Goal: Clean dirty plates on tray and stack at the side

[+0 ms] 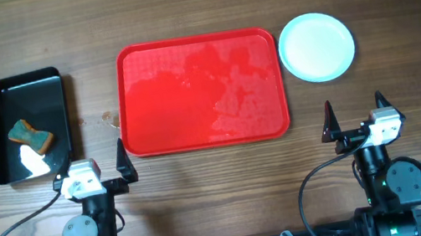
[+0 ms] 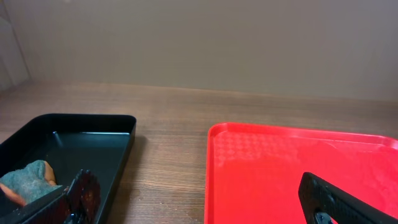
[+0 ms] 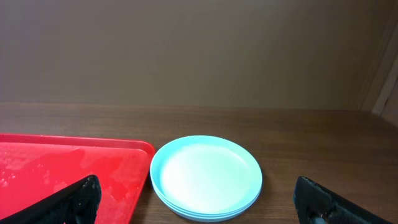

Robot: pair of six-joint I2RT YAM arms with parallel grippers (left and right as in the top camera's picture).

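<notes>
Tray (image 1: 202,92) bare, plates (image 1: 316,47) stacked upper right, L gripper (image 1: 88,159) & R gripper (image 1: 353,108) both gaping, empty: looks done, so avoid nudging stack.

Sponge (image 2: 28,177) lies in black tray (image 2: 93,119), beside red tray (image 2: 280,168).

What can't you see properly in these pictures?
- The lower plates: the top one covers them in the overhead and right wrist views, so their faces and exact count stay unclear.
- The sponge: in the left wrist view, the bottom-left corner cuts it off, and a finger of the left gripper hides part.
- The red tray: each wrist view's edge cuts part of it off.
</notes>
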